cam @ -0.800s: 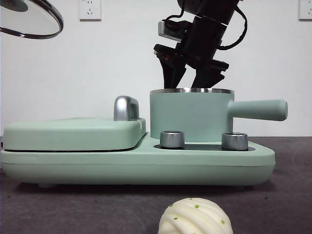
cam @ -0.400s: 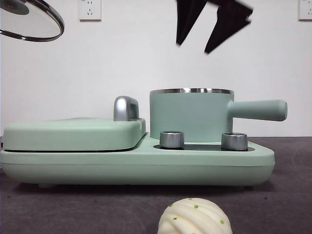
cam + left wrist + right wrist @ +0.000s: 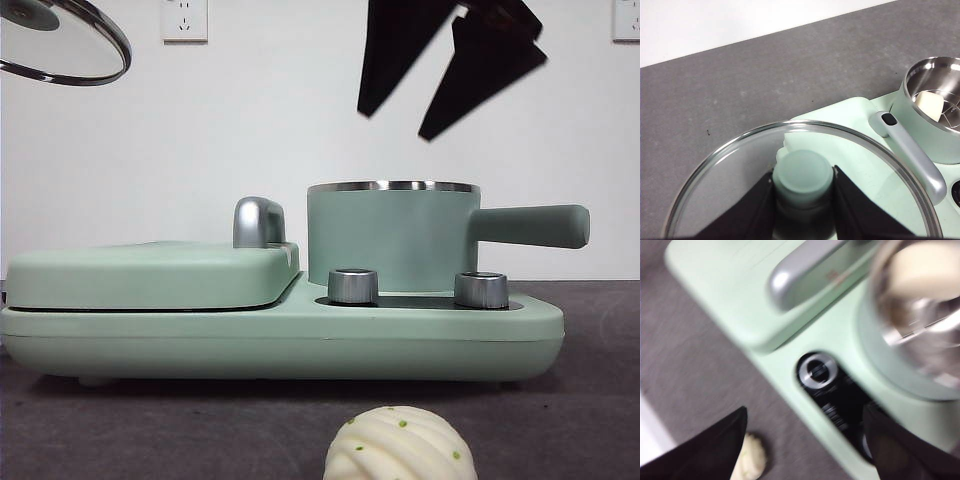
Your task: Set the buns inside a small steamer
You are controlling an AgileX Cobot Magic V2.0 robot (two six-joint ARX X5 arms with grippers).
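The right gripper (image 3: 445,95) moves through the air in front of the steamer (image 3: 390,240), its two black jaws spread wide with nothing between them; in its own wrist view the same jaws (image 3: 805,440) frame the appliance's black panel and one steel knob (image 3: 817,371), though that picture is blurred. The left gripper (image 3: 803,200) is closed on the green knob (image 3: 803,172) of the glass lid (image 3: 740,150), holding the lid up and off to the side (in the front view only an edge of it (image 3: 70,45) shows at the top corner); the steamer therefore stands uncovered on the mint-green base (image 3: 300,335), beside the closed grill plate (image 3: 150,275) with its chrome handle (image 3: 257,222). The smooth bun (image 3: 929,105) lies inside the steamer's steel bowl; it shows too as a pale blur in the right wrist view (image 3: 925,270). The pleated bun (image 3: 400,445), flecked with green, sits on the dark table (image 3: 150,430) in front of the base, well apart from the steamer; its edge (image 3: 751,457) shows just beside one right jaw.
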